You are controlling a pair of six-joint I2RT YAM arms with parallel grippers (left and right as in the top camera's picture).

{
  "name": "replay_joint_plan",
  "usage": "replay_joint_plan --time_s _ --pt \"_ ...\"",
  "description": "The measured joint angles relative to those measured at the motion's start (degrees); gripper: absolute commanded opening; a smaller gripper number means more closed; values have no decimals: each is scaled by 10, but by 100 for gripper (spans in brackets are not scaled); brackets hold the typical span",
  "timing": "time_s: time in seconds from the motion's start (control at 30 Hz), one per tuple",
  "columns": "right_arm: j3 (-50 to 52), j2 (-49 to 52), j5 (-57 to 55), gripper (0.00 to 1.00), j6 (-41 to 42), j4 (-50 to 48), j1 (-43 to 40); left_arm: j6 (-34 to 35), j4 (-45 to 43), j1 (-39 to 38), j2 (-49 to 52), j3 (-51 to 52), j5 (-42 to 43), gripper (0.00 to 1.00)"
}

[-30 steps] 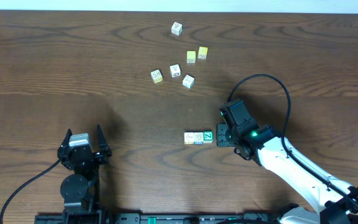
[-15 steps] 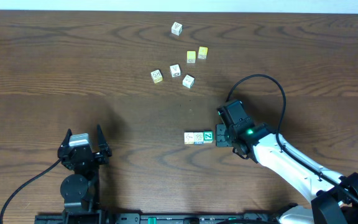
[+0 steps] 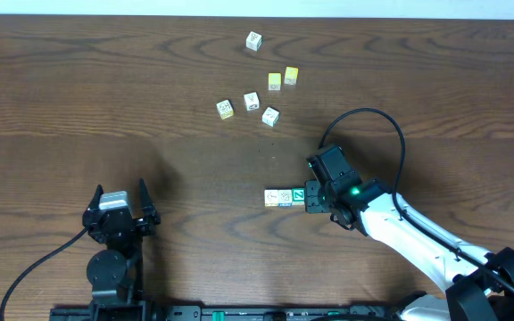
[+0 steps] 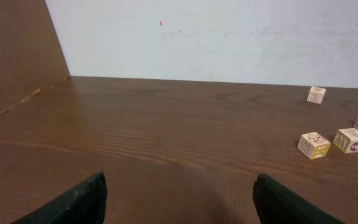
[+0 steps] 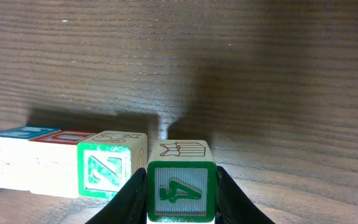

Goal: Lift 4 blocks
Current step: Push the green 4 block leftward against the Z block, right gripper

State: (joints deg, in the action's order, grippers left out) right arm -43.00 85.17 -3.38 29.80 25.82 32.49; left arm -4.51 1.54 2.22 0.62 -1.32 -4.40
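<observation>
Change over the last second: the right arm (image 3: 418, 242) edges slightly left, and its cable loop (image 3: 364, 116) follows. In the overhead view the gap between the right gripper (image 3: 312, 193) and the short row of blocks closes. The gripper now sits hard against the row's right end. The row itself does not shift.

Grip: the right wrist view shows the jaws narrowed onto the green "4" block (image 5: 182, 188), one finger on each side face. The block sits square between them.

Row: the held block stands just beside the green "N" block (image 5: 103, 173) and slightly nearer the camera. Whether the two touch cannot be told, nor whether the held block rests on the wood, because the frame cuts off its base. Beyond the "N" come a pale block (image 5: 59, 167) and, at the far end, the blue-edged block (image 5: 16, 160), packed side by side.

Reading: the fourth block is arriving at the end of the line. All four are gathered, but the fourth is not yet released.

Pose: the right arm reaches in low from the front right corner. The left arm (image 3: 110, 267) stays parked at the front left, well apart from the row. The left gripper (image 3: 120, 198) is partly open and holds nothing. The loose cubes (image 3: 252, 101) at the back are undisturbed.
</observation>
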Motion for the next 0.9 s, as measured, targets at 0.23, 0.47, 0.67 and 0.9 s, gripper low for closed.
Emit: replay_joint_plan --time_s 0.23,0.47,0.67,0.9 --pt "0 0 0 6 0 -2 0 0 0 0 0 0 0 75" --pt "0 0 -1 8 0 -3 0 0 0 0 0 0 0 76" --pt "0 0 -1 8 0 -15 0 0 0 0 0 0 0 76" --pt "0 3 -5 7 0 -17 0 0 0 0 0 0 0 76"
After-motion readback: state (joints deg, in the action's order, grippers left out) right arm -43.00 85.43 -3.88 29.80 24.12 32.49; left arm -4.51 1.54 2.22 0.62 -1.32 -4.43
